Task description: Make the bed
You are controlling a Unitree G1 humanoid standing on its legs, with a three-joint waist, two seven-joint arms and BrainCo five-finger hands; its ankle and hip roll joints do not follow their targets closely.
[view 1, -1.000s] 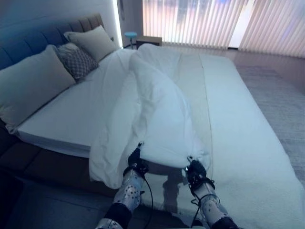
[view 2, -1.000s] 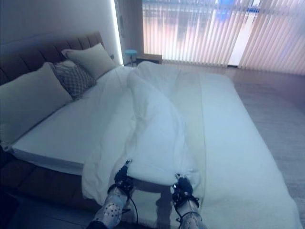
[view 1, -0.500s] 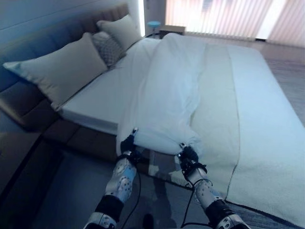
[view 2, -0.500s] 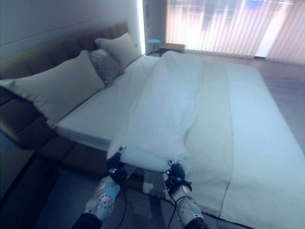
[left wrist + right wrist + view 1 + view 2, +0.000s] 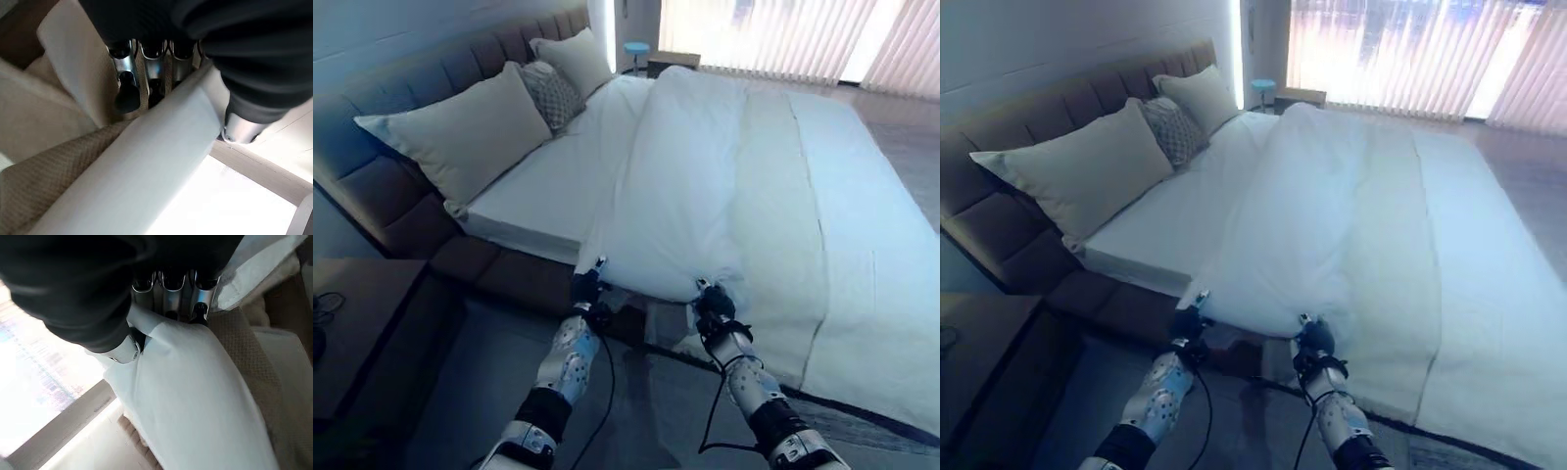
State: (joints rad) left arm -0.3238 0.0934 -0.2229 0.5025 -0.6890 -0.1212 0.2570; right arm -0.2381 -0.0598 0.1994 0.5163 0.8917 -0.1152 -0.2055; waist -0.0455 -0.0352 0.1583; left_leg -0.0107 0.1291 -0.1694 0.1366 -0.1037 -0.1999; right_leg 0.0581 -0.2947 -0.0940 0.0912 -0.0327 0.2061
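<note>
Gripping white duvet (image 5: 690, 201) edge at bed's (image 5: 862, 245) near side edge, both hands. Left hand (image 5: 586, 293) fingers (image 5: 125, 83) curled round fold, thumb clamping opposite face. Right hand (image 5: 713, 307) same, fingers (image 5: 168, 296) pinching cloth. Duvet bunched lengthwise along bed middle, mattress bare toward headboard (image 5: 406, 117). Three pillows (image 5: 470, 132) standing against headboard.

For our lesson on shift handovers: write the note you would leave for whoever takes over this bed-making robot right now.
Left hand: shut on the near edge of the white duvet.
Right hand: shut on the same edge.
The duvet lies bunched lengthwise down the middle of the bed, over a beige blanket. Three pillows stand at the padded headboard.
Done: edge gripped.
Left: spread the duvet flat across the mattress.
</note>
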